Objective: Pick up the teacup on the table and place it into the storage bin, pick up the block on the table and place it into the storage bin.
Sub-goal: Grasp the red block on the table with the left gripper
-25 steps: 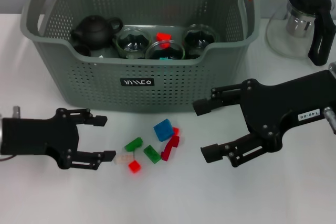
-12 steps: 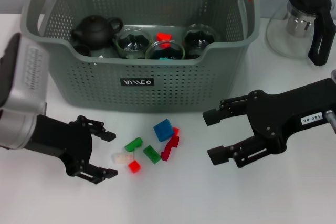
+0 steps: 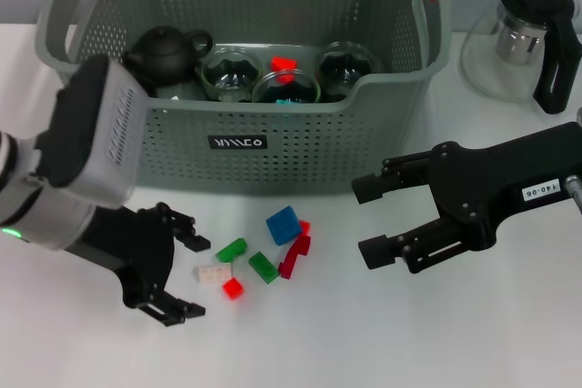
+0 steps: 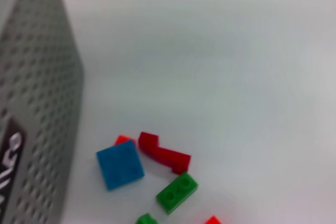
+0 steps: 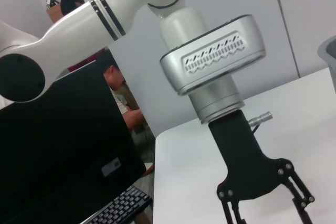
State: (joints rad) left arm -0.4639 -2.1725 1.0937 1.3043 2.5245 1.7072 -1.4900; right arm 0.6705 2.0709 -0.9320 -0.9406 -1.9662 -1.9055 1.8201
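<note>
Left gripper (image 3: 182, 268): black, jaws spread wide, low over the white table (image 3: 300, 343), just left of the blocks; the pale beige flat block (image 3: 215, 274) lies at its opening, not pinched.
Blocks: blue cube block (image 3: 284, 223), green bricks (image 3: 231, 249) and red bricks (image 3: 295, 256) lie close together on the table in front of the bin.
Storage bin: large grey-green perforated plastic basket (image 3: 300, 147) with orange-red handle tabs; inside are a dark teapot (image 3: 165, 50) and glass teacups (image 3: 231, 72).
Right gripper (image 3: 375, 220): black, jaws spread, holding nothing, right of the blocks.
Glass kettle (image 3: 527, 38): black handle, right of the bin.
</note>
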